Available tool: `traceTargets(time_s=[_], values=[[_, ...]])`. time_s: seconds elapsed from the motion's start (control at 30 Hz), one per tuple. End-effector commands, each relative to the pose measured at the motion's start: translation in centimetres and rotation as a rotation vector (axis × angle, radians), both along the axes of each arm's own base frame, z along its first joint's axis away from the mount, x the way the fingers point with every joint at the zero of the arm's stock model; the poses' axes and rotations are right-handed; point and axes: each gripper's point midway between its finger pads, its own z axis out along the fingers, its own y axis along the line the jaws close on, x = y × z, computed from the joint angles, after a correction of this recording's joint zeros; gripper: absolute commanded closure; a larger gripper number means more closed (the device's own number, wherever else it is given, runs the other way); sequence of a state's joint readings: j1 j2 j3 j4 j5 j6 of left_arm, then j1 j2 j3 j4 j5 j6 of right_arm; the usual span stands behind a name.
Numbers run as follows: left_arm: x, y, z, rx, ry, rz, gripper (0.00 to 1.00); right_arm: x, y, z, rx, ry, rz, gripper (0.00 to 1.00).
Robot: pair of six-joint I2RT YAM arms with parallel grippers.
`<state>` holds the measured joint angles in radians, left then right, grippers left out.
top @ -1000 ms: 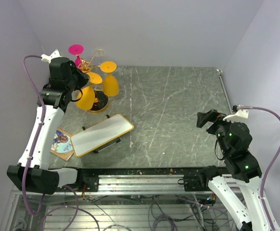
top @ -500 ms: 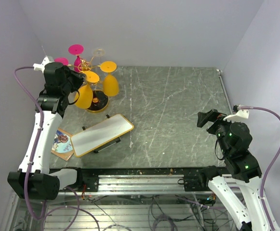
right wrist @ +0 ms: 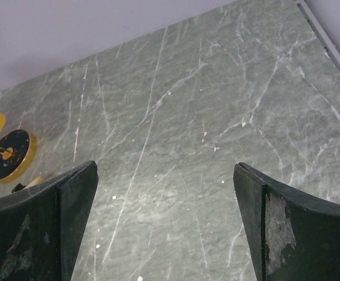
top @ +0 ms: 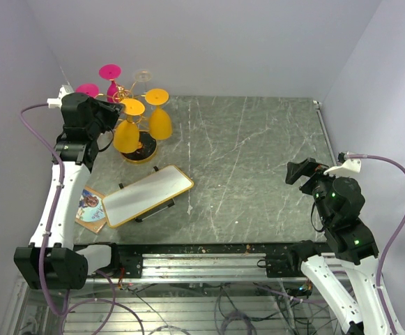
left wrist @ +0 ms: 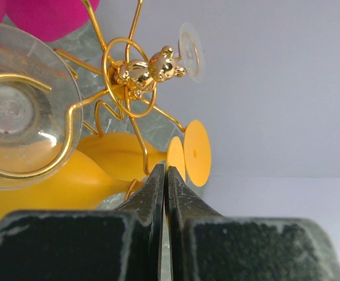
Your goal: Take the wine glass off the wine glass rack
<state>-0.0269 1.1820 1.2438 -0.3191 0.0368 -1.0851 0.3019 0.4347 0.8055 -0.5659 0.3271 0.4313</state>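
Wine glass rack (top: 141, 149) stands at the far-left corner of the table (top: 258, 160). It is gold wire with a central post, arms ending in ring loops and a round black base. A small gold bear figure (left wrist: 151, 65) sits on top of the post.

Glasses hang upside down, feet up in the loops and bowls down. The yellow wine glass (top: 127, 134) is on the rack's near-left side, flat round foot on top, bowl low by the base. A second yellow glass (top: 159, 123) hangs to its right. Pink glasses (top: 109, 72) are on the far-left side, and a clear glass (top: 143, 75) is at the back. The left wrist view shows another clear piece (left wrist: 17, 108) seated in a gold ring, close to the lens.

Left gripper (left wrist: 165, 171) has its fingers shut on the thin edge of the yellow wine glass's foot. Its tips are up at foot level.

Right gripper (right wrist: 164, 170) has its fingers wide apart and holds nothing. It hangs over the right side of the table, well apart from the rack.

A white board with a yellow rim (top: 148, 195) lies near the rack on the near side, with a picture card (top: 90, 208) by its left end.
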Motion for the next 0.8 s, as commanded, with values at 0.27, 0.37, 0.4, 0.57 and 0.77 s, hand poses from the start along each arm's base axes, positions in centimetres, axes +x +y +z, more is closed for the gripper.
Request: traceTargets(time_s=[0.27,0.37,0.4,0.57,0.77], values=[[0.8,1.2,0.7,-0.109,-0.018,0.051,0.93,0.1,-0.5,-0.2,0.004,-0.001,-0.031,0.00],[0.5,1.7,0.6,-0.107,-0.002,0.074,0.93,0.1,-0.6,-0.1,0.006,-0.005,-0.036,0.01],[0.4,1.9,0.5,-0.107,0.006,0.085,0.93,0.1,-0.6,-0.2,0.005,-0.004,-0.035,0.00],[-0.1,2.7,0.3,-0.113,0.019,0.138,0.93,0.1,-0.6,-0.1,0.005,-0.003,-0.033,0.00],[0.9,1.8,-0.1,-0.159,0.035,0.096,0.93,0.1,-0.6,-0.1,0.005,-0.005,-0.036,0.00]])
